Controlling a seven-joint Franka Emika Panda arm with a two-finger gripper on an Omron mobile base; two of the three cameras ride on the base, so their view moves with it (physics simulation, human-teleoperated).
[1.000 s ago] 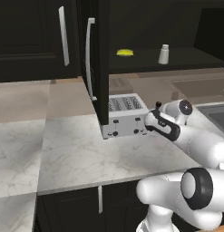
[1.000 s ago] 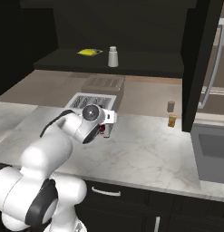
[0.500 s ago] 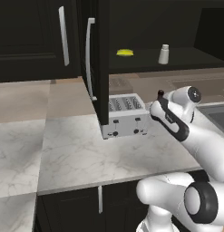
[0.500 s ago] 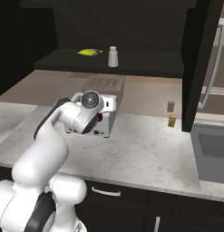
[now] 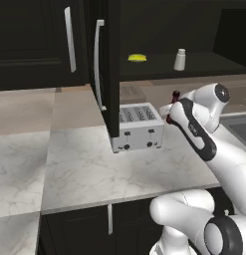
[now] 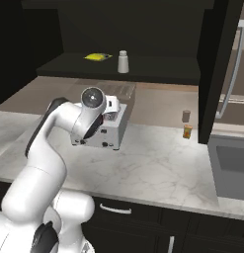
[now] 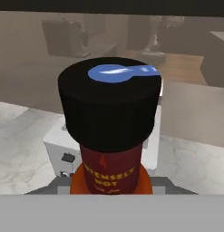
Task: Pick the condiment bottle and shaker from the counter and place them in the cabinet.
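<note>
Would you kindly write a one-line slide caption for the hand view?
The condiment bottle, black cap toward the camera, held above the toaster and the counter.

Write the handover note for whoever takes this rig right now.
Claw: shut on the condiment bottle, held upright in the air beside the toaster, above the counter.
Shaker: already standing on the cabinet shelf, near a yellow item.
Done: shaker placed; bottle picked up.
Left: carry the bottle up onto the shelf, probably beside the shaker, then release.
Note: a small orange-brown jar stands on the counter; not part of the job.
</note>
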